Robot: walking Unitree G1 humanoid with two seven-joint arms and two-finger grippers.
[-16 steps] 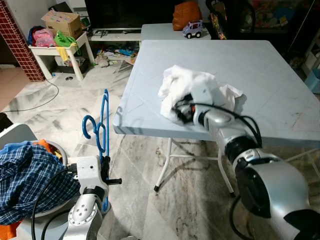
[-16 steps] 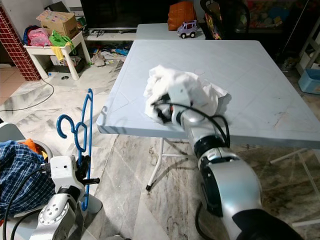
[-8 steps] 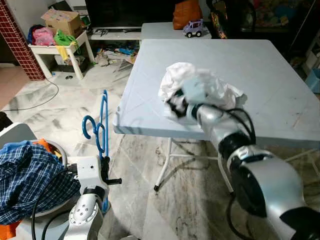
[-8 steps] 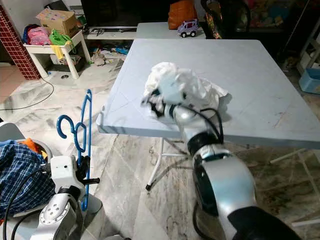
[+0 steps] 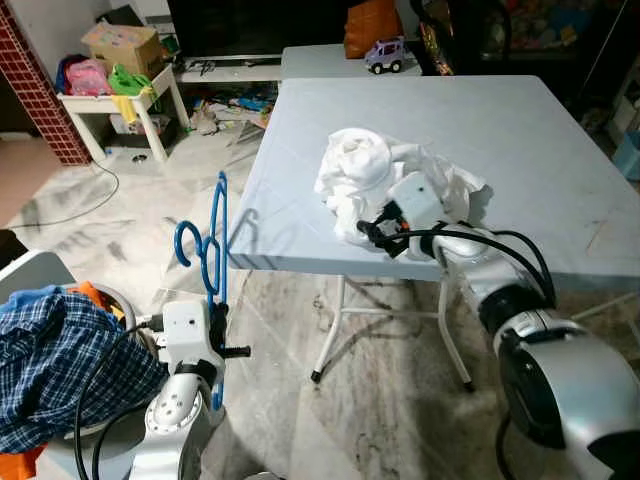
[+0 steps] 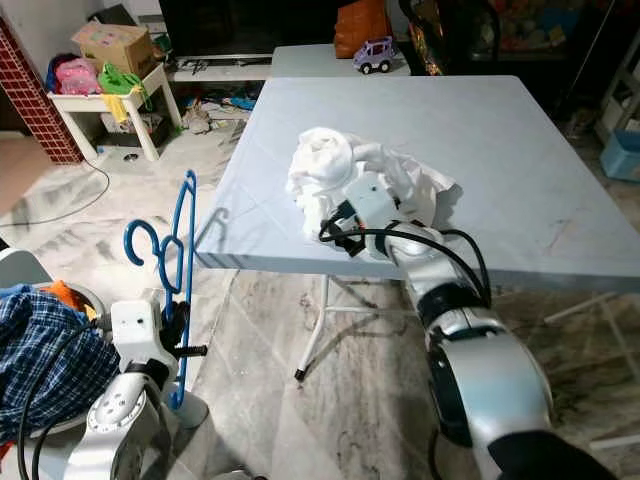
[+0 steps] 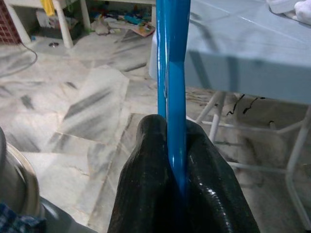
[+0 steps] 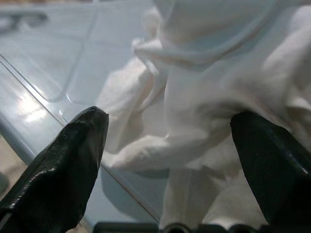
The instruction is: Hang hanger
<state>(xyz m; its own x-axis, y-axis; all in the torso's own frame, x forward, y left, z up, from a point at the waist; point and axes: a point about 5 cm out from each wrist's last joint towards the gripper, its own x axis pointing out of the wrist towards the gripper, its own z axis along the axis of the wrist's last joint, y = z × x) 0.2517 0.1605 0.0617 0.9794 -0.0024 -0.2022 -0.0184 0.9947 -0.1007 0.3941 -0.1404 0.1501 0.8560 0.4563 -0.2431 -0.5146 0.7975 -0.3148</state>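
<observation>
A blue plastic hanger (image 5: pixel 214 245) stands upright at my lower left, off the table's front left corner. My left gripper (image 7: pixel 176 145) is shut on its lower bar, with the black fingers (image 5: pixel 216 322) pinching it. A crumpled white garment (image 5: pixel 380 170) lies on the pale blue table (image 5: pixel 520 120) near the front edge. My right gripper (image 8: pixel 167 121) is open at the near side of the garment, one finger on each side of a fold and not closed on it. In the left eye view, the right gripper (image 5: pixel 366 230) sits low over the table's edge.
A basket with a blue plaid shirt (image 5: pixel 55 360) sits at my lower left. A white side table (image 5: pixel 115 95) with boxes and a brick pillar (image 5: pixel 40 90) stand at far left. A toy car (image 5: pixel 385 55) and an orange bag (image 5: pixel 372 25) sit beyond the table. The floor is marble.
My right gripper has shifted and turned slightly at the garment. The left arm has lifted the hanger slightly and brought it nearer the table corner.
</observation>
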